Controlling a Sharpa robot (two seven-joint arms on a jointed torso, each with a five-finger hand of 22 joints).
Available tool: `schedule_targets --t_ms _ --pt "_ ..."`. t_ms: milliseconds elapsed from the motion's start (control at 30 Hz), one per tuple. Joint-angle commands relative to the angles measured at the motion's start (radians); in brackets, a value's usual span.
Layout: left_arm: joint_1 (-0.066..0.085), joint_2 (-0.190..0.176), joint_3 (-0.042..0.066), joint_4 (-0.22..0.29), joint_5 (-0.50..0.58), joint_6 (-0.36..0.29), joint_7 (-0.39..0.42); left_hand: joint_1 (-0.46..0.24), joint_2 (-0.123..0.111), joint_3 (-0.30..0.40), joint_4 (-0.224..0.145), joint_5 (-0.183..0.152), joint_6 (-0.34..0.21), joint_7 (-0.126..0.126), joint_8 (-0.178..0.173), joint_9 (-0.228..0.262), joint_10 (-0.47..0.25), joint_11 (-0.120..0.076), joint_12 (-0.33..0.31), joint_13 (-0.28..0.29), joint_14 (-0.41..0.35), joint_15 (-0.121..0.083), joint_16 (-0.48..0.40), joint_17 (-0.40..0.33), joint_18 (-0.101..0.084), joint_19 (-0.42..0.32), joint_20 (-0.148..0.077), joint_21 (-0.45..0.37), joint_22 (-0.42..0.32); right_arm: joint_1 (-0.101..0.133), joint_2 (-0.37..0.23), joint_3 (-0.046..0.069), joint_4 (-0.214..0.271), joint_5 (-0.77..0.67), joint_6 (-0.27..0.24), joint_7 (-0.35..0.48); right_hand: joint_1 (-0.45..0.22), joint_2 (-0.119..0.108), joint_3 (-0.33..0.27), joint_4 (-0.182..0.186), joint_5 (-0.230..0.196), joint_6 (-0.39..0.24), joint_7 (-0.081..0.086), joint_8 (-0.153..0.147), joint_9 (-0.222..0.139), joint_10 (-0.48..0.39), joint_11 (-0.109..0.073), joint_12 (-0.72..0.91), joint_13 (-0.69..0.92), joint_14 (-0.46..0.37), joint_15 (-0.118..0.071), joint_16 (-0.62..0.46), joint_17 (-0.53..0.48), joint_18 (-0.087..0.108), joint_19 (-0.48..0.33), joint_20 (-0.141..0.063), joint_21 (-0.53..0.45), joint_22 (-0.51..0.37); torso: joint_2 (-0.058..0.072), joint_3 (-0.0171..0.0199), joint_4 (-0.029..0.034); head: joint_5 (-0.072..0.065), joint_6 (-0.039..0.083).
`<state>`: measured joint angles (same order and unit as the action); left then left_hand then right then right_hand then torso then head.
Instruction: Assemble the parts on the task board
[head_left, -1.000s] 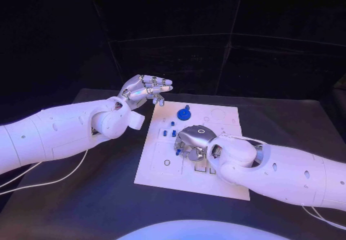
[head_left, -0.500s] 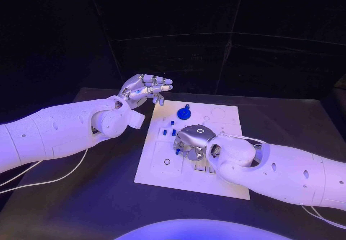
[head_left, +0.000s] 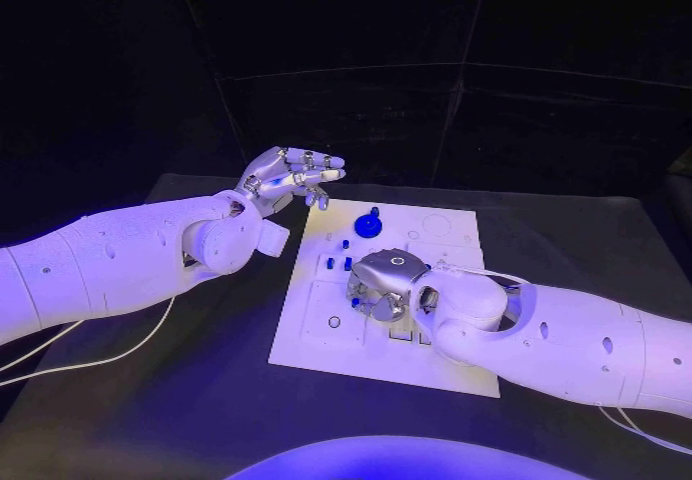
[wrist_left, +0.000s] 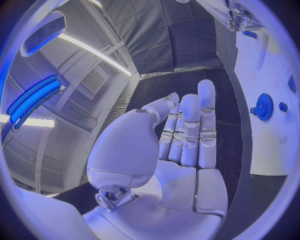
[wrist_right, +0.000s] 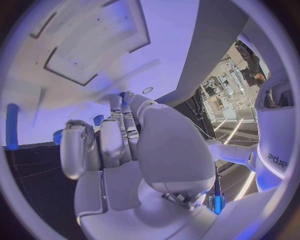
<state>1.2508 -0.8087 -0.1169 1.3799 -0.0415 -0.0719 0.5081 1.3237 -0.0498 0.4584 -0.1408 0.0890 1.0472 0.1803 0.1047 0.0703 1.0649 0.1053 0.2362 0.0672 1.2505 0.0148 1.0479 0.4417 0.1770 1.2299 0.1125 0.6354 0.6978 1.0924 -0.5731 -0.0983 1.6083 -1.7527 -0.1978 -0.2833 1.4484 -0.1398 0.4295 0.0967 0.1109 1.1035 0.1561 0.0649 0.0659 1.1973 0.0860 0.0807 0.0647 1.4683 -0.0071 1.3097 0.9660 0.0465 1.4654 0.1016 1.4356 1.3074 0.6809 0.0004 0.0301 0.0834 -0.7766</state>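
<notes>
We see the task board (head_left: 325, 335), a white plate, lying flat in the middle of the black table (head_left: 173, 400), its long axis running away from the robot and tilted a little clockwise. Near its far end a blue gear (head_left: 369, 227) lies flat with a small blue piece just beside it; the left wrist view shows the same gear (wrist_left: 264, 106) face-on, teeth around its rim. Nearer the robot, two small blue pegs (head_left: 338, 264) stand upright side by side in the board.

The right hand (head_left: 379, 285) is down over the board's middle, palm down, fingers curled toward the surface. In the right wrist view its fingertips (wrist_right: 127, 98) meet a small blue piece (wrist_right: 123, 94) on the board, but we cannot tell whether it is gripped. That hand and wrist hide the board's middle and part of its right side.

The left hand (head_left: 289, 178) is raised above the table just beyond the board's far left corner, holding nothing, its fingers loosely bent and apart; from its wrist camera the left hand (wrist_left: 181, 145) shows its fingers fairly straight and side by side.
</notes>
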Motion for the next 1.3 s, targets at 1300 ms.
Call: schedule_targets --t_ms 1300 --pt "0.002 0.004 -0.014 -0.002 0.005 0.025 -0.011 0.011 -0.003 0.000 -0.012 0.002 -0.001 0.004 0.003 -0.002 -0.005 0.005 0.004 -0.001 -0.009 0.000 -0.005 -0.004 0.006 -0.008 -0.003 -0.006 -0.001 0.090 -0.325 0.037 0.110 0.071 -0.009 -0.049 0.014 -0.015 -0.333 0.053 -0.012 -0.159 -0.004 0.000 0.002 -0.236 0.020 0.104 0.003 -0.008 0.024 -0.036 -0.075 0.022 -0.035 0.022 -0.076 -0.008 -0.001 0.0016 -0.0022 -0.050 0.038"
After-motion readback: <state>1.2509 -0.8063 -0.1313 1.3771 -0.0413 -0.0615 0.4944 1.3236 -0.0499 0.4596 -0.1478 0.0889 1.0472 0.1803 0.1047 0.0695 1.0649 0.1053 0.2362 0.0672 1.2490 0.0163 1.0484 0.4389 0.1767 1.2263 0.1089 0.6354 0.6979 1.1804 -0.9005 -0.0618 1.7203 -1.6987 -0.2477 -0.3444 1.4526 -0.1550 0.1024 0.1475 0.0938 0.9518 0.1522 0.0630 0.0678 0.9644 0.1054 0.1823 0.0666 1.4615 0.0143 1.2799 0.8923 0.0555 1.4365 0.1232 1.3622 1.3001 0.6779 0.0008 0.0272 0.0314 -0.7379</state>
